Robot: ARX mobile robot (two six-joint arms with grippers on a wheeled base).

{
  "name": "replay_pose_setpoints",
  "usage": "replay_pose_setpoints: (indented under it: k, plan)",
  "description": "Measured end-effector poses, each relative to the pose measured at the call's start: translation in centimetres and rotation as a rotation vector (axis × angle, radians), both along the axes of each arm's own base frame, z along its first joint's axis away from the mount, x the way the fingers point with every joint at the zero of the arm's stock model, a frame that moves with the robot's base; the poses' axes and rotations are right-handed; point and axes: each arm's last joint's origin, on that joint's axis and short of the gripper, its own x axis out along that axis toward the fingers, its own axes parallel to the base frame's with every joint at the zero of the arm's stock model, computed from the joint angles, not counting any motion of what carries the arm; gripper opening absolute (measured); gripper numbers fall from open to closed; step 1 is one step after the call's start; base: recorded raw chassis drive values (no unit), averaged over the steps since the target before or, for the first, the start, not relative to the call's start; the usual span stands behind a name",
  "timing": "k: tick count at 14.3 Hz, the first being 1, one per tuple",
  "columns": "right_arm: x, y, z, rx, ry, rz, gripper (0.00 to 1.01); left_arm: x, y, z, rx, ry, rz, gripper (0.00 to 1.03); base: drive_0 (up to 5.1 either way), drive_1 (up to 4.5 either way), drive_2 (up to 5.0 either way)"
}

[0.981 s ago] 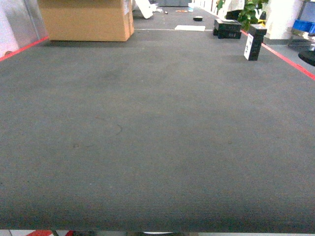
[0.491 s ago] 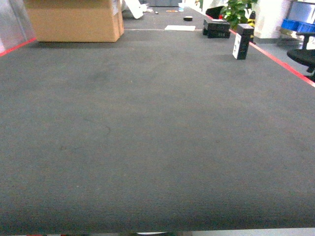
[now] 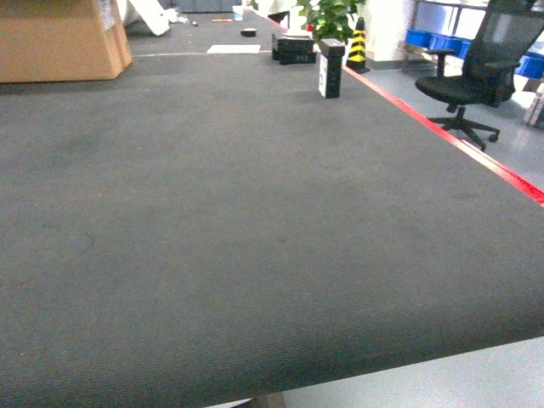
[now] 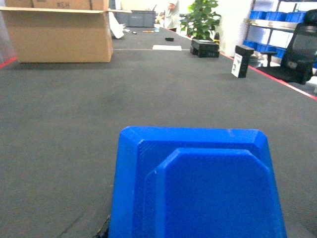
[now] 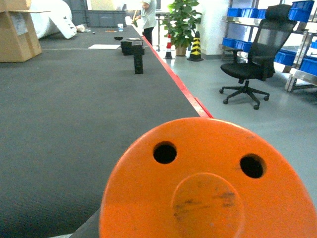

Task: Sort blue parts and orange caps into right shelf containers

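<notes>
A blue part (image 4: 198,188) fills the bottom of the left wrist view, right up against the camera, above the dark conveyor belt. An orange cap (image 5: 208,183) with two holes likewise fills the right wrist view. Neither arm's jaws show, but they most likely grip these. A black office chair (image 3: 476,76) stands beyond the red line (image 3: 459,140).

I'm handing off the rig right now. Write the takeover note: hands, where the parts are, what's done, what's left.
Left hand: not itself visible; a blue part fills the bottom of its wrist view, apparently carried.
Right hand: likewise hidden; an orange cap fills its wrist view.
Head view: a dark conveyor belt, a cardboard box, an office chair and blue bins far right.
Done: nothing shown sorted.
Left: find the right shelf containers and drop off both.
</notes>
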Motion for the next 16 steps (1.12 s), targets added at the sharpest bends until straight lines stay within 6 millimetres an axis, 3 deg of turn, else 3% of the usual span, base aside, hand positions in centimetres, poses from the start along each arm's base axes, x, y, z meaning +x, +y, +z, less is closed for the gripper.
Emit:
replay_pose_setpoints:
  k: [16]
  plan:
    - [0.00, 0.00, 0.00, 0.000, 0.000, 0.000, 0.44, 0.00, 0.00, 0.00, 0.000, 0.000, 0.000, 0.43, -1.5, -1.54, -1.5]
